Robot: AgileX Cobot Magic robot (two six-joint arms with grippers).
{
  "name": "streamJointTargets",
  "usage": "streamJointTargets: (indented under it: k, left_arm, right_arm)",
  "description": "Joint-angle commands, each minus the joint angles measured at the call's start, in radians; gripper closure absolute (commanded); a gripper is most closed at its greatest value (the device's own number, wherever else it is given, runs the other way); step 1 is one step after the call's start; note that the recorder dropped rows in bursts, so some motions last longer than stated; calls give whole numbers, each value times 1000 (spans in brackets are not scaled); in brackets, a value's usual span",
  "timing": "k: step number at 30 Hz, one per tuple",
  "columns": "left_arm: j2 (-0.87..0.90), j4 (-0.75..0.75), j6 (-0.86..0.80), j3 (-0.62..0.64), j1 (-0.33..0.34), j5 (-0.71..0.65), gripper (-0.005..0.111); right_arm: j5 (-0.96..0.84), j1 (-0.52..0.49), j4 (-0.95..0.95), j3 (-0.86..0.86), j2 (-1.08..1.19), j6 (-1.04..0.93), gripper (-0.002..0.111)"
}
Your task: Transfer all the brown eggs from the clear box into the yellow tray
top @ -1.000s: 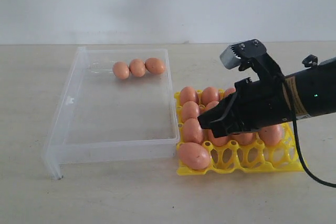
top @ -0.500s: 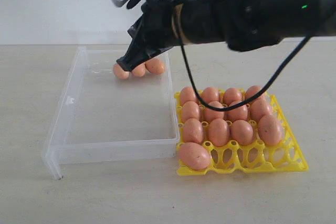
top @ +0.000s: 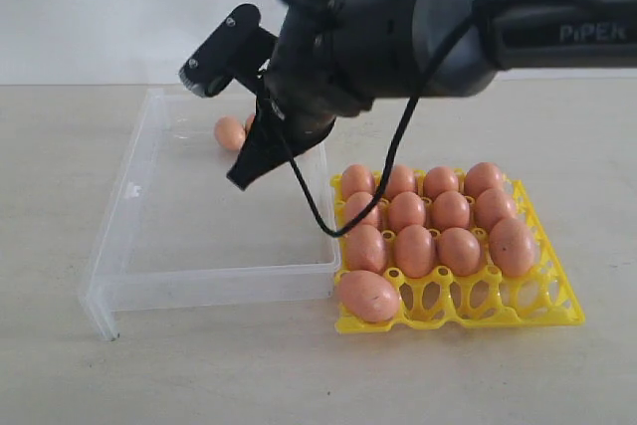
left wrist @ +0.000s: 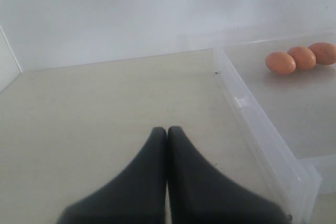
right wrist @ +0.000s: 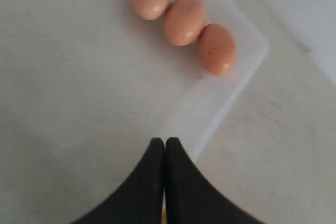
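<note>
Exterior view: black right gripper [top: 242,178] pinched closed, empty, over the shallow transparent plastic box [top: 219,284], free floor round its tip. Just beyond, three smooth orange-brown oval eggs [top: 229,132]; thirteen more in the bright yellow lattice tray [top: 468,314] alongside.
Left wrist view: black left gripper [left wrist: 167,129] closed tight, empty, above bare beige tabletop [left wrist: 94,103], box wall beside.
Right wrist view: three eggs touching in a row ahead of the tips, near the box corner.

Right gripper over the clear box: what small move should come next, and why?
Probably open the right gripper. Its jaws are shut on nothing above the clear box, and three brown eggs lie there in a touching row just ahead of it. It likely needs open jaws before it can come down on one of them. The yellow tray has bare cups at its front.
</note>
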State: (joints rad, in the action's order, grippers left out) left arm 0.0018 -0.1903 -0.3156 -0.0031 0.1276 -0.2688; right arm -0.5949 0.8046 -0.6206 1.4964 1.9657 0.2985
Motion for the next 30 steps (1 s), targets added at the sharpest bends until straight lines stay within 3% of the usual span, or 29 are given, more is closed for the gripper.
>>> streamJointTargets:
  k: [1,6,8,13,21,30]
  left_arm:
    - [-2,-7,9,3,-1,8,111]
    - [-2,-7,9,3,1,10,111]
    - [-2,-7,9,3,1,10,111]
    - [-2,-7,9,3,1,10,111]
    - [-2,-7,9,3,1,8,111]
    - [-2,-7,9,3,1,8,111]
  right_arm:
    - [-88,-97,531,171,67,-376,109]
    - [-145,-131,537,361,173,-387,103]
    - [-150,-132,530,411,204,-389,94]
    - [-124,-132,505,521,305,-401,57]
    - [-127,-132,237,565,416,-350,56]
    - [-18,-132,155,565,421,-321,56]
